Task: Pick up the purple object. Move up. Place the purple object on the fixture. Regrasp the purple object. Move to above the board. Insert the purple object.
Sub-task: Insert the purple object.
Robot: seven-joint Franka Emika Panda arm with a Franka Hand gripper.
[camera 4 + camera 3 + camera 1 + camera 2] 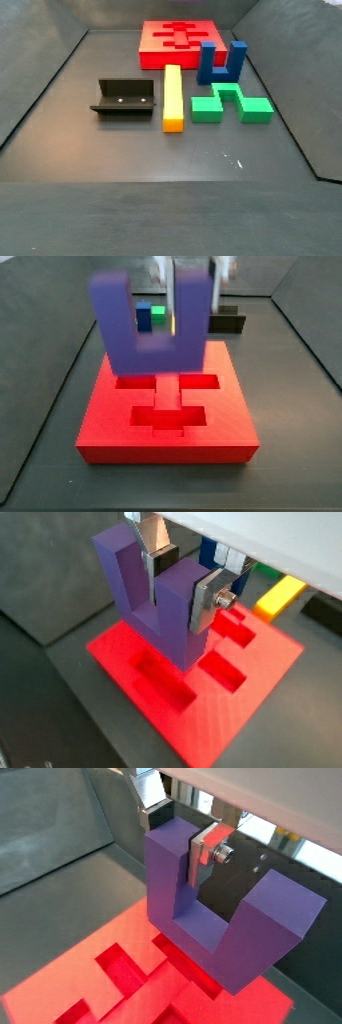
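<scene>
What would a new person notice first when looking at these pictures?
Most striking is the purple object, a U-shaped block held prongs-up by the gripper just above the board, whose bright red top has recessed cut-outs. In a side view, the yellow bar, the blue U-shaped block and the green block lie on the floor before the board, with the fixture beside them.

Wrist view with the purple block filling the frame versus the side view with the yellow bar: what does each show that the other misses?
Only the wrist view: the purple object, held above the board by the gripper clamping one prong. Only the side view: the fixture, yellow bar, green block, blue block. Both: the board.
</scene>
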